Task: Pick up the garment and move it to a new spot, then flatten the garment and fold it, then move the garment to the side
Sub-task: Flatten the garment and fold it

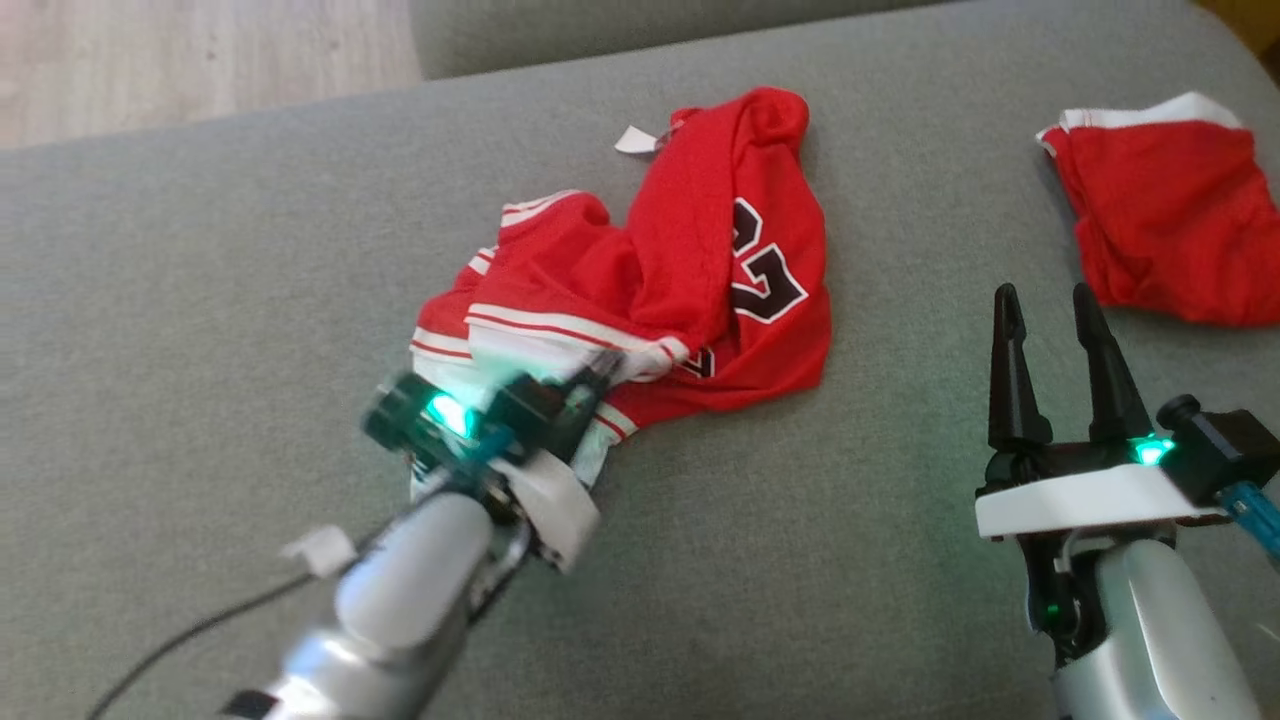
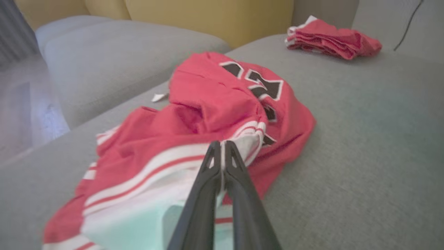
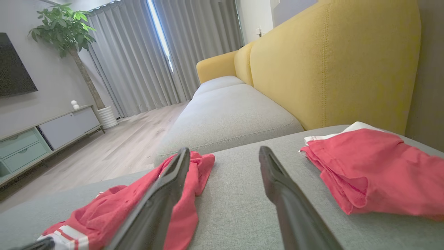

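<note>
Seat: grey fabric sofa cushion [image 1: 200,330], broad and flat, with pale wood floor [image 1: 200,50] beyond its far left corner.
Backrest: yellow upholstery [image 3: 329,69] rising behind the seat; grey curtains [image 3: 138,52] and a leafy potted plant [image 3: 62,31] farther off across the room.
Garment [image 1: 700,260]: red jersey with white-and-red striped trim and black numerals edged in white; crumpled in a heap near the middle of the cushion, resting on the fabric; small white tag [image 1: 633,140] sticking out at its far edge.
Left gripper [image 1: 600,368]: reaching in low from the near left, tips on the near part of the heap; fingers pressed together, pinching the white-striped trim.
Right gripper [image 1: 1045,300]: fingers spread wide, holding nothing, pointing away over bare cushion, to the right of the heap and clear of it.
Second red cloth [image 1: 1170,230]: loosely folded, white trim along its far edge, lying at the far right of the cushion, well apart from the jersey.
</note>
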Controlling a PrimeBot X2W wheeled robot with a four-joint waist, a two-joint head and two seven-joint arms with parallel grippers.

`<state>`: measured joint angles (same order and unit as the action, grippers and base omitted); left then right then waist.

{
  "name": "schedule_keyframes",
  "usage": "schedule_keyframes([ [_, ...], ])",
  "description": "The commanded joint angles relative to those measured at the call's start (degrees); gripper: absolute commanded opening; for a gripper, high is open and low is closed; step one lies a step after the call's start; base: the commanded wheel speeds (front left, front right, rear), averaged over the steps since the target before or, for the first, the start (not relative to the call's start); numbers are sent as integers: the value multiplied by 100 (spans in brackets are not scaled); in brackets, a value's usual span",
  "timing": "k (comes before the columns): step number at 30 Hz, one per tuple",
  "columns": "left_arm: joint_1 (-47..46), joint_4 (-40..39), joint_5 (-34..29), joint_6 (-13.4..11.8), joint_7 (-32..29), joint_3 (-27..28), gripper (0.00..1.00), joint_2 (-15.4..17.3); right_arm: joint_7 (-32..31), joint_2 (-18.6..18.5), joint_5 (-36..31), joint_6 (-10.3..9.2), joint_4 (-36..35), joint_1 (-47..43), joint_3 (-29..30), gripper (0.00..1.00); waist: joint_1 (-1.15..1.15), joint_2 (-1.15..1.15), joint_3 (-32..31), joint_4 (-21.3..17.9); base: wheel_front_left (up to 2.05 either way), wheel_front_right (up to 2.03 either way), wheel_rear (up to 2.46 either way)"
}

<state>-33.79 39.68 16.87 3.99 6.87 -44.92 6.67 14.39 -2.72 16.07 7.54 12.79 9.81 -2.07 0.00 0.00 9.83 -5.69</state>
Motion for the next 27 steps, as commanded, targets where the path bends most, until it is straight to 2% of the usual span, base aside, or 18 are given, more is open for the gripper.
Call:
schedule_keyframes([
  [1, -285, -226, 52, -42, 10, 263, 0, 188, 61, -16, 10, -5, -155, 52, -160, 100, 0, 0, -57, 47, 0, 0, 0],
  [9, -1056, -1273, 248, -109, -593, 898, 0, 1118, 61, -16, 107, -5, -169, 99, -308, 100, 0, 0, 13, -69, 0, 0, 0],
  [13, -1775, -1360, 314, 6, -1042, 1181, 0, 1603, 61, -16, 167, -5, -236, 216, -451, 100, 0, 0, 266, -257, 0, 0, 0],
  [18, -2883, -795, 237, 73, -1580, 1496, 0, 2257, 61, -16, 257, -5, -345, 436, -722, 100, 0, 0, 681, -593, 0, 0, 0],
  [22, -3717, -69, 54, 17, -1762, 1657, 0, 2688, 61, -16, 366, -5, -413, 559, -853, 100, 0, 0, 980, -797, 0, 0, 0],
  [27, -4456, 669, -330, -157, -1779, 1567, 0, 2948, 61, -16, 435, -5, -485, 643, -959, 100, 0, 0, 1287, -929, 0, 0, 0],
])
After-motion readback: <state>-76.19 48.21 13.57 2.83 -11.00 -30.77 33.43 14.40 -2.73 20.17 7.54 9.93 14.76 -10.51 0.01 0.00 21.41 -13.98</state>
